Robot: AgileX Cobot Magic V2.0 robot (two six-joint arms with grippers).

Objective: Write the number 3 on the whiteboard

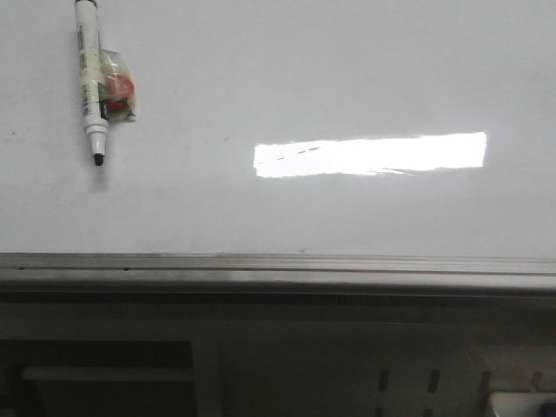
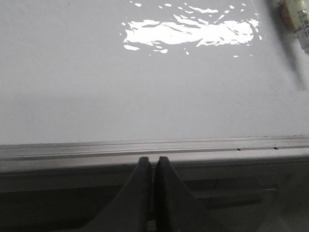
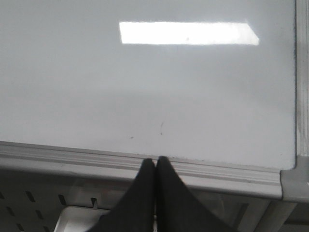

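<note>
Glossy white fills the front view: the whiteboard (image 1: 287,78) lies flat, a grey metal edge strip (image 1: 278,269) running along its near side and a bright rectangular light reflection (image 1: 369,155) to the right of centre. A white marker pen (image 1: 90,78) lies uncapped on the board's far left, black tip toward the near edge, with a small clear-wrapped red-and-white object (image 1: 119,87) touching its right side. No drawn numeral can be made out on the board in this view; only faint short dashes show inside the reflection. Neither arm appears here.

In the left wrist view, the left gripper (image 2: 153,166) hangs just short of the board's near edge strip, its two dark fingers pressed together and grasping nothing. The marker pen (image 2: 297,19) shows, blurred, at a corner of the picture.

In the right wrist view, the right gripper (image 3: 155,166) sits likewise at the edge strip, near a grey corner piece (image 3: 295,186), fingers clenched together and empty. A faint small dark mark (image 3: 161,127) lies on the board just beyond them.
</note>
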